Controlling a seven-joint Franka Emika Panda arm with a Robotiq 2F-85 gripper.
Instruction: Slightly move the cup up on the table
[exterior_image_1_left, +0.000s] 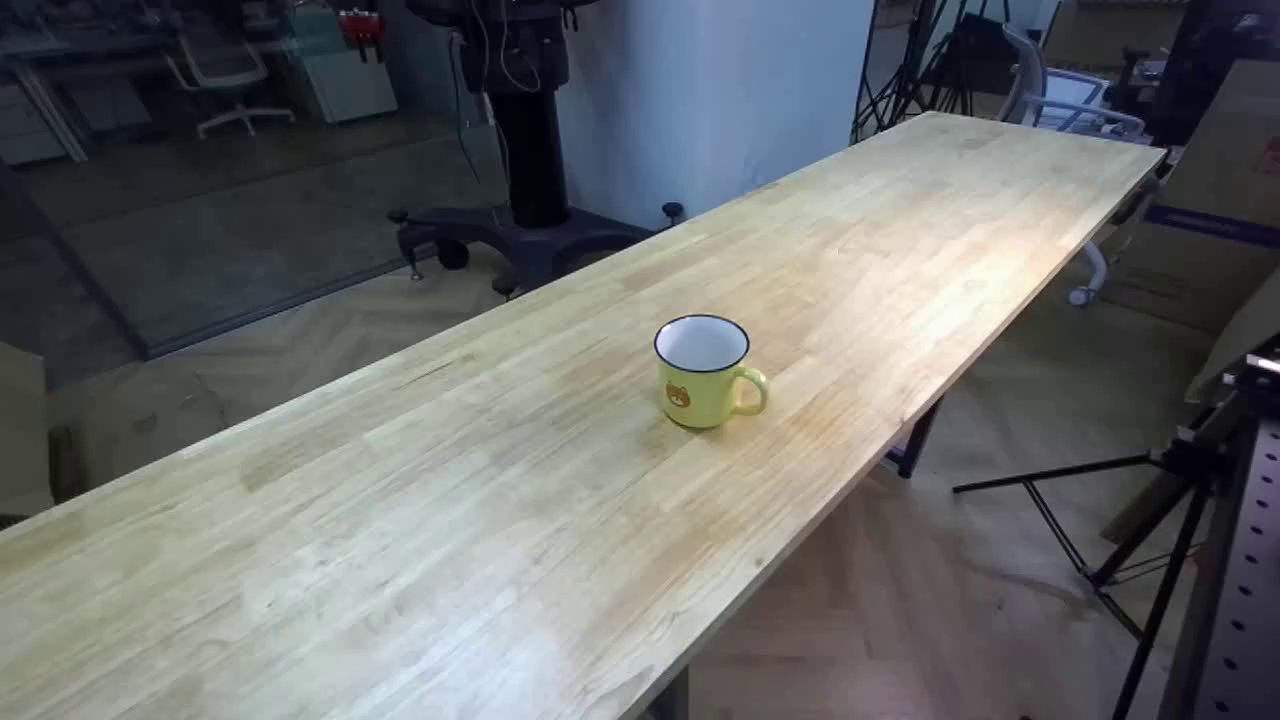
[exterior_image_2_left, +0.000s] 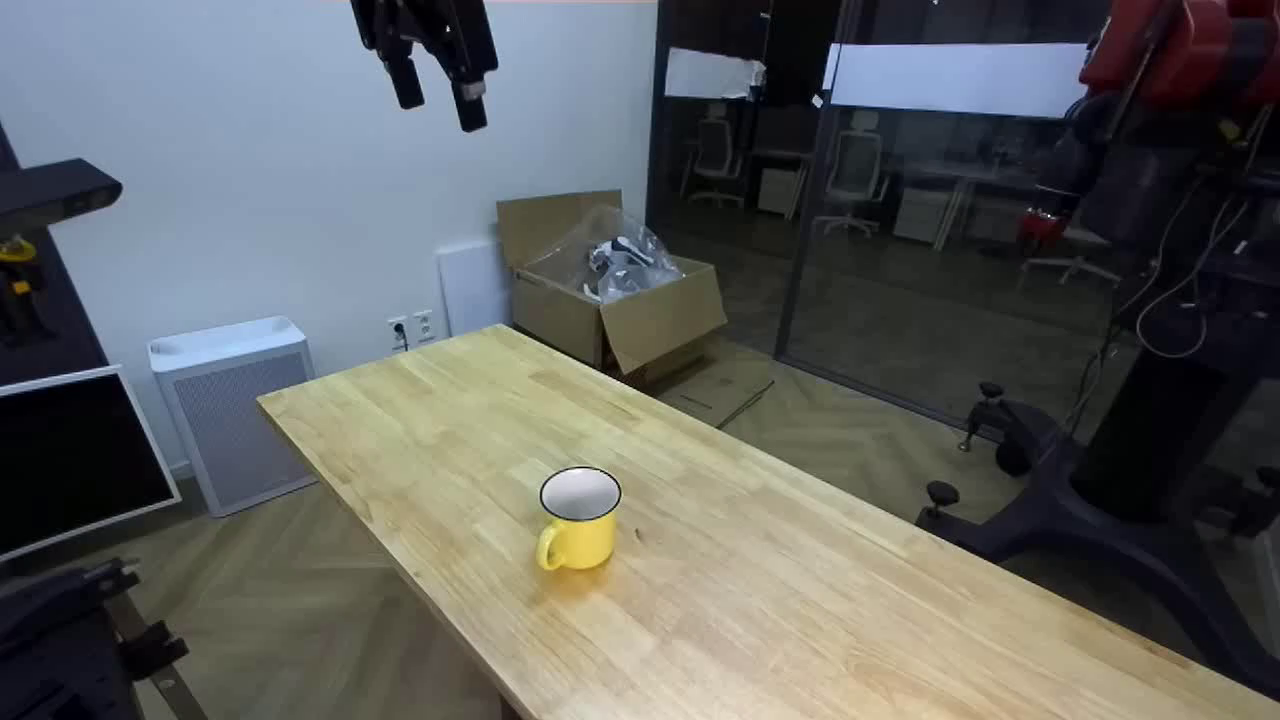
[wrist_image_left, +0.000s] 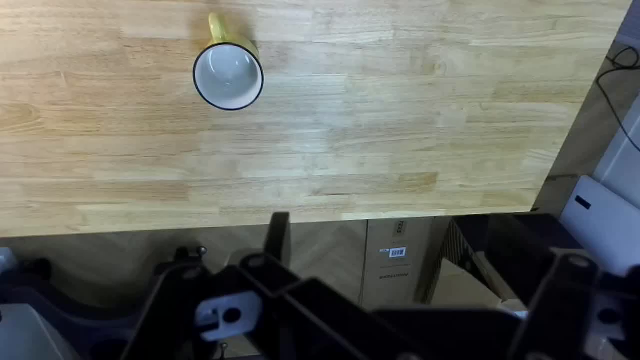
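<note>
While the end effector (exterior_image_2_left: 440, 101) hung empty and well apart, fingers (wrist_image_left: 277, 236) spread presumably to admit a grasp, the yellow enamel-style mug (exterior_image_1_left: 700, 393) stood upright inboard on the wooden counter (exterior_image_1_left: 420, 500), likely for stability and room to shift.

Cup (exterior_image_1_left: 702, 385): one, seen in all three views, bearing one handle (exterior_image_1_left: 762, 390) and, in an exterior view, one bear emblem (exterior_image_1_left: 678, 396). Worktop (exterior_image_1_left: 480, 500): one. Fingers (exterior_image_2_left: 470, 105): two. Further items, in an exterior view: one open cardboard box (exterior_image_2_left: 560, 318), one white grilled floor unit (exterior_image_2_left: 240, 420), one dark screen (exterior_image_2_left: 80, 460), two wall outlets (exterior_image_2_left: 424, 326) and two white strips (exterior_image_2_left: 955, 80) on the glass (exterior_image_2_left: 900, 310). Chairs (exterior_image_2_left: 857, 165) behind that glass number at least two; dimness prevents a firm total. Tripod (exterior_image_1_left: 1149, 533), in an exterior view: one at near right, with further dark stand legs (exterior_image_1_left: 912, 65) beyond the worktop too crowded to count.
</note>
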